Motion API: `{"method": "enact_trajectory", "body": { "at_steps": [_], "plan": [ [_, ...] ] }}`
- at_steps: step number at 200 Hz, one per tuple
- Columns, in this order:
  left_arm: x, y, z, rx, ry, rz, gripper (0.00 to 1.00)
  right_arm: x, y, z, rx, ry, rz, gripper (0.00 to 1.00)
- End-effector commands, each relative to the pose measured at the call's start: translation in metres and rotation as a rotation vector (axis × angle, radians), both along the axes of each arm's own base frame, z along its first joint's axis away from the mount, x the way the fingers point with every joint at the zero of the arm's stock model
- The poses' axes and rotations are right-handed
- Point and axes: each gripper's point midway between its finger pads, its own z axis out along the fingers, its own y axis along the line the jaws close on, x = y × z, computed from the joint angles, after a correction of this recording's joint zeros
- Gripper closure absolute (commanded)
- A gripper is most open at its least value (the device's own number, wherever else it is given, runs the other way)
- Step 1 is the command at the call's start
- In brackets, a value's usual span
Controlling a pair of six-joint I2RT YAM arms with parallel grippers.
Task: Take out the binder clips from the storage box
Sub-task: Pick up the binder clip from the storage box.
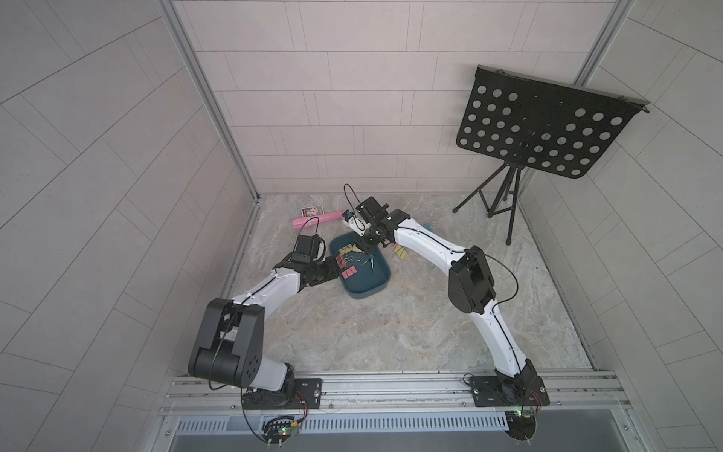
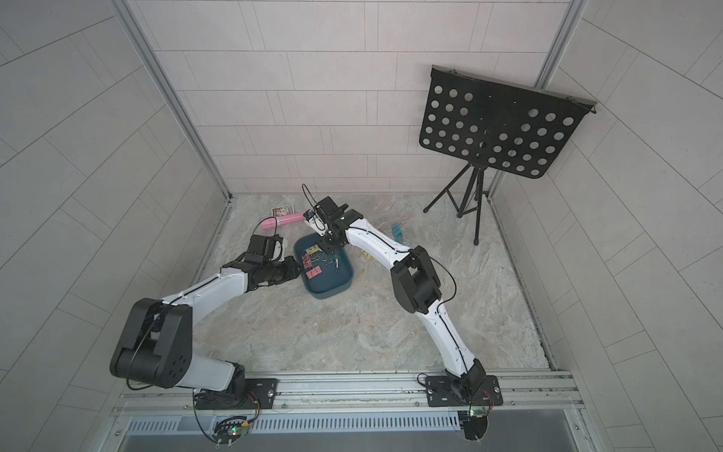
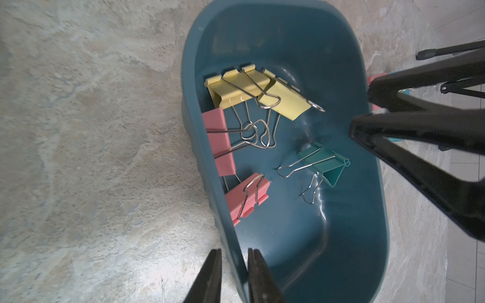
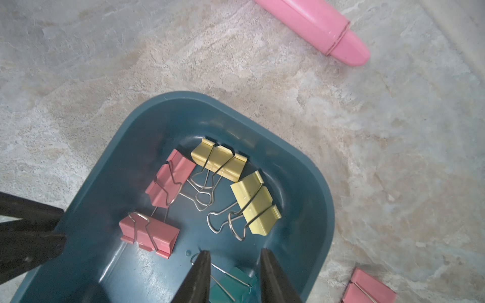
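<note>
The dark teal storage box (image 1: 367, 283) (image 2: 332, 287) sits mid-table. Inside lie two yellow binder clips (image 3: 236, 86) (image 4: 256, 202), two pink ones (image 3: 220, 141) (image 4: 149, 233) and a teal one (image 3: 325, 162) (image 4: 231, 286). My left gripper (image 3: 235, 262) (image 1: 334, 270) is shut on the box's left wall, one finger inside and one outside. The right gripper (image 4: 235, 258) (image 1: 362, 248) hangs open over the box's far end, its fingers straddling the teal clip from above without visibly touching it. Its black fingers (image 3: 393, 126) show in the left wrist view.
Outside the box, right of it, lie a yellow clip (image 1: 401, 252), a teal clip (image 1: 428, 226) and a pink clip (image 4: 367, 288). A pink tube (image 1: 319, 219) (image 4: 315, 26) and a small card (image 1: 313, 211) lie behind the box. A black music stand (image 1: 547, 125) stands at the back right.
</note>
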Motion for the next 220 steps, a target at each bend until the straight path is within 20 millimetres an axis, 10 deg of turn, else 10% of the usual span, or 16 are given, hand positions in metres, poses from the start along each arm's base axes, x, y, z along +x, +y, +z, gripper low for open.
{"method": "enact_trajectory", "body": {
  "at_steps": [1,220],
  "plan": [
    [-0.006,0.002,0.001,0.024,0.004,-0.011,0.74,-0.004,-0.001,-0.013,-0.054,0.012,0.015,0.65],
    [-0.006,0.003,0.003,0.023,0.003,-0.011,0.74,0.008,0.008,-0.038,-0.078,0.003,0.019,0.80]
  ]
}}
